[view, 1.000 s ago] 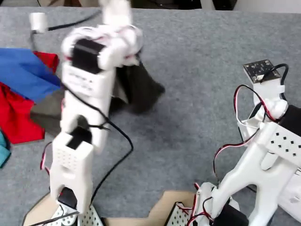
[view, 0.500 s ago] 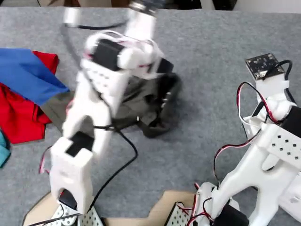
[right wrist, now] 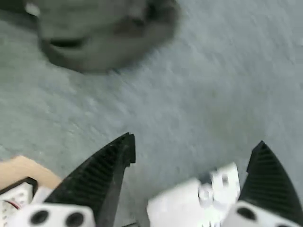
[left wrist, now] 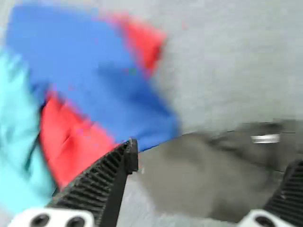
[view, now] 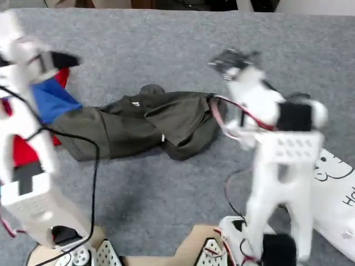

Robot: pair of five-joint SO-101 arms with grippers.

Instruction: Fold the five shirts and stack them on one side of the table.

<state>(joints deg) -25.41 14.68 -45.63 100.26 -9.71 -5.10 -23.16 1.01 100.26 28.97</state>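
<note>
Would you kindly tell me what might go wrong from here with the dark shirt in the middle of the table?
The dark shirt is bunched up, so the open right end effector may pinch several layers and fold it crooked. The left arm's black cable hangs over the shirt's end and could snag it. The blue shirt lies against that end and might get dragged along.
</note>
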